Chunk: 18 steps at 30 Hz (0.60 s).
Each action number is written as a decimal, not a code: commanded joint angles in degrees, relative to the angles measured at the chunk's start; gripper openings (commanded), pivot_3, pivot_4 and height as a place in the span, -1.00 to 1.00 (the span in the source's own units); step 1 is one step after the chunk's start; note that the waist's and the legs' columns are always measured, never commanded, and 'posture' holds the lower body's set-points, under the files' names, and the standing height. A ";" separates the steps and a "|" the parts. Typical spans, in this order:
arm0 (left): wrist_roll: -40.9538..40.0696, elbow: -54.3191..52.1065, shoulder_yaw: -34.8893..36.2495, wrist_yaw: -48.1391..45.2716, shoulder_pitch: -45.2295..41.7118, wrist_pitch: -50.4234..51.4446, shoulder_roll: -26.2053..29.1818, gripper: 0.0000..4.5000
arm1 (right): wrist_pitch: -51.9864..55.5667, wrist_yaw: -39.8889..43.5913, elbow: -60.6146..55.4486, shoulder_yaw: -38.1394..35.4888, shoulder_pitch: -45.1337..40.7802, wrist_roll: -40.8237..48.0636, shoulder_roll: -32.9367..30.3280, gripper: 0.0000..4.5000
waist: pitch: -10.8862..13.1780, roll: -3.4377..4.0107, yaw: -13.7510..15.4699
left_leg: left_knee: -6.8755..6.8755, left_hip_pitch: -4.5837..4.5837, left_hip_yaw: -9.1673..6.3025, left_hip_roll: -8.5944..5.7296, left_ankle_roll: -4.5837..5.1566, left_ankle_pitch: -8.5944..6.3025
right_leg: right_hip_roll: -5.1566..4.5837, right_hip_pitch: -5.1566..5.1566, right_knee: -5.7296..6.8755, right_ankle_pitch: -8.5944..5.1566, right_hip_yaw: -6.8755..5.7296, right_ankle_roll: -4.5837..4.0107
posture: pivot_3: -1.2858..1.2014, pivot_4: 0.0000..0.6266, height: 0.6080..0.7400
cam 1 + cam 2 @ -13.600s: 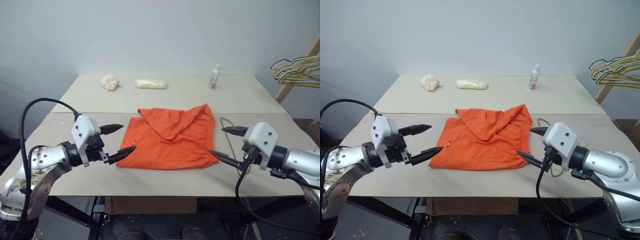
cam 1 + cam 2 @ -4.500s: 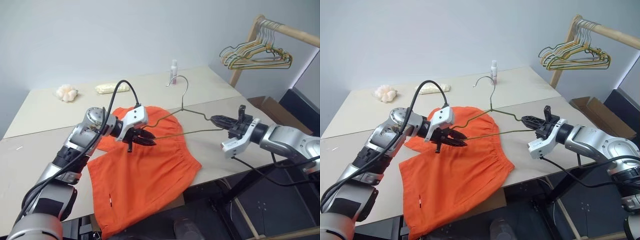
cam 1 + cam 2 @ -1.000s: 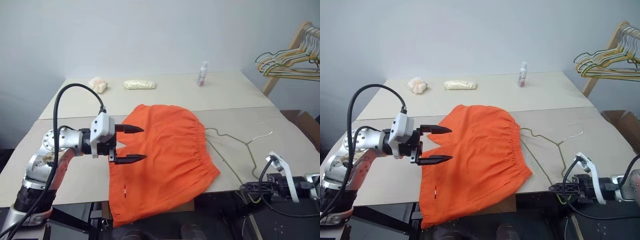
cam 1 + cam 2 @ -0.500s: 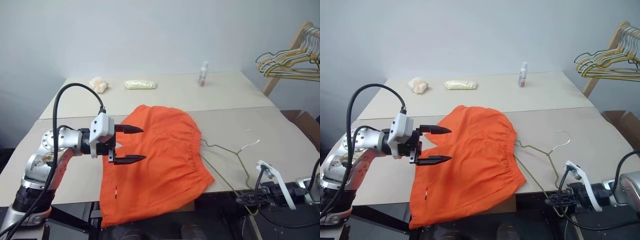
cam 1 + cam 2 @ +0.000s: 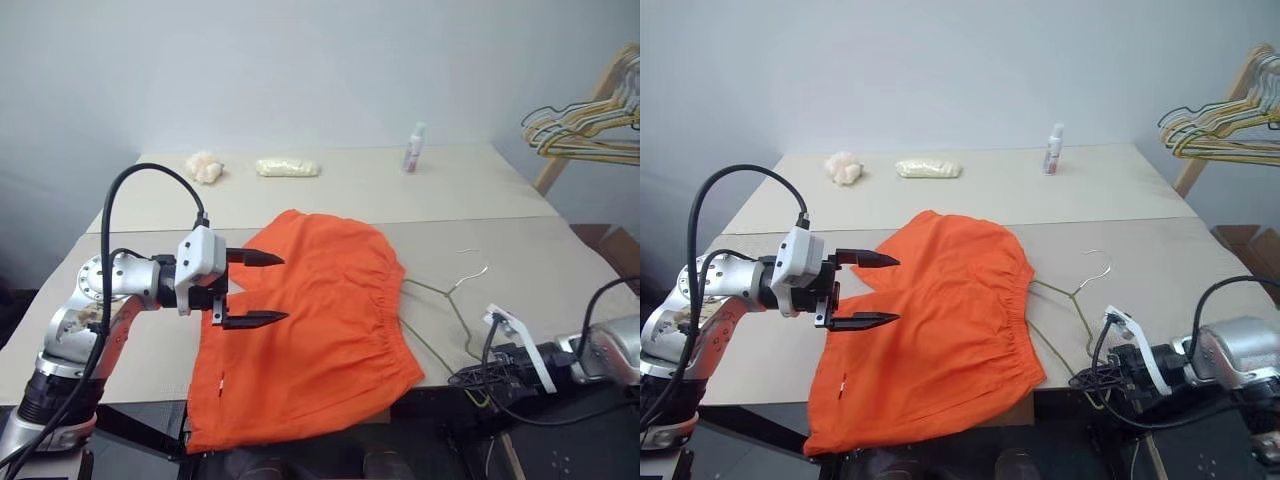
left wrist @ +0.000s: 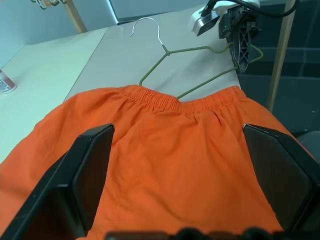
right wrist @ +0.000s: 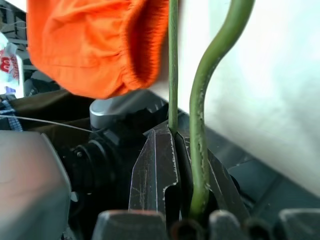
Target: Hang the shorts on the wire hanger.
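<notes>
Hanger gripped at table edge, shorts not yet hung.

The table [image 5: 560, 270] carried the shorts [image 5: 320, 320] spread flat, lower hem overhanging the near edge, waistband facing the robot's right. The hanger [image 5: 440, 310] lay just beside that waistband, one end running under it (hook pointing away from the robot). The left gripper [image 5: 265, 290] hovered over the fabric, fingers wide apart, empty. The right gripper [image 7: 182, 165] was clamped on the hanger's wire, the nearer hand for threading it.

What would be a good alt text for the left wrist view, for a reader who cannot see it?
The orange shorts lie flat on the table between the open left gripper jaws. Beyond the waistband lies the wire hanger, its far corner held by the shut right gripper.
</notes>
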 commanded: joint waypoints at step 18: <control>0.43 -0.27 0.53 -0.51 -0.79 -1.77 0.79 0.98 | -4.44 6.84 16.65 6.53 -13.58 -6.50 8.15 -1.00 | 0.00 -0.02 0.66 | -0.02 -0.15 -0.04 -0.06 -0.03 0.01 | 0.00 -0.19 0.04 0.00 -0.05 -0.01 | -0.04 -1.00 1.00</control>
